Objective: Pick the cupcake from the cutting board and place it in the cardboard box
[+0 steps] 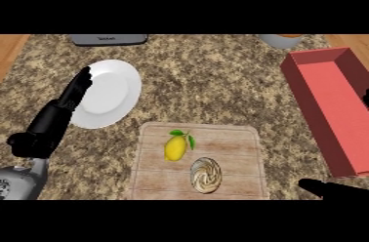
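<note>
We work on a speckled counter [216,80], with the red box [333,109] lying along its right side, open top up. At near centre sits the board [198,160], and a white plate [108,97] lies to its far left. On the board the lemon [175,147] is just beside and beyond the cupcake [205,175], which sits at the board's near edge, untouched. Our left hand [69,102] rests by the plate, fingers straight and together. Our right hand [331,190] shows only as a dark tip at the near right; we cannot tell how its fingers stand. We should bring it in from the right, low and level, closing round the cupcake's sides while keeping off the lemon.
</note>
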Tool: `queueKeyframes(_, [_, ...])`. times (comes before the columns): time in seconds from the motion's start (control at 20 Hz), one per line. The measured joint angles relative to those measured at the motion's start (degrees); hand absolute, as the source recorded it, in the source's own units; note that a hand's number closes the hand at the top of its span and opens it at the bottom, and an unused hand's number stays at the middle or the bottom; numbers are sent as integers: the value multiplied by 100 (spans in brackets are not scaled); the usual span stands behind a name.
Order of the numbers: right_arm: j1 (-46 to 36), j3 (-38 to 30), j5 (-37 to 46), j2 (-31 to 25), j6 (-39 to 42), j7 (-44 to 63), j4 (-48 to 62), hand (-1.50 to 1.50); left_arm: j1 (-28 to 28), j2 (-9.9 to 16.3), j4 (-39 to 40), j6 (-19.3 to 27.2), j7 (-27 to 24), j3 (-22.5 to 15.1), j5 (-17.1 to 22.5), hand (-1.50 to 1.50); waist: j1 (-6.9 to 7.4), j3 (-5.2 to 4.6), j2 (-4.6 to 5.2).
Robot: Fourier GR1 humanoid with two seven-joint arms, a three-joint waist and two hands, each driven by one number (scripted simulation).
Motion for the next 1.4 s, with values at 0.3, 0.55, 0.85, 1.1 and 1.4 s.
queueKeyframes(0.3, [425, 632, 1347, -490, 374, 464, -917, -150, -127, -68, 202, -234, -305, -85, -156, 0, 132, 7, 42])
queueKeyframes(0.55, [229, 1263, 1778, -972, 1134, 1438, -1066, -150, -253, -79, 259, -370, -324, -54, -160, 0, 238, -3, 59])
queueKeyframes(0.85, [-609, 2230, 1835, -1243, 2216, 2938, -1096, -150, -278, -133, 250, -440, -356, -108, -234, 0, 372, -14, 66])
queueKeyframes(1.1, [-1593, 3107, 1887, -899, 3049, 4431, -1055, -150, -401, -198, 300, -497, -264, -119, -246, 0, 422, -18, 61])
queueKeyframes(1.4, [-2382, 4148, 2265, 116, 3385, 5349, -678, -150, -433, -217, 491, -545, -402, -37, -300, 0, 395, -17, 53])
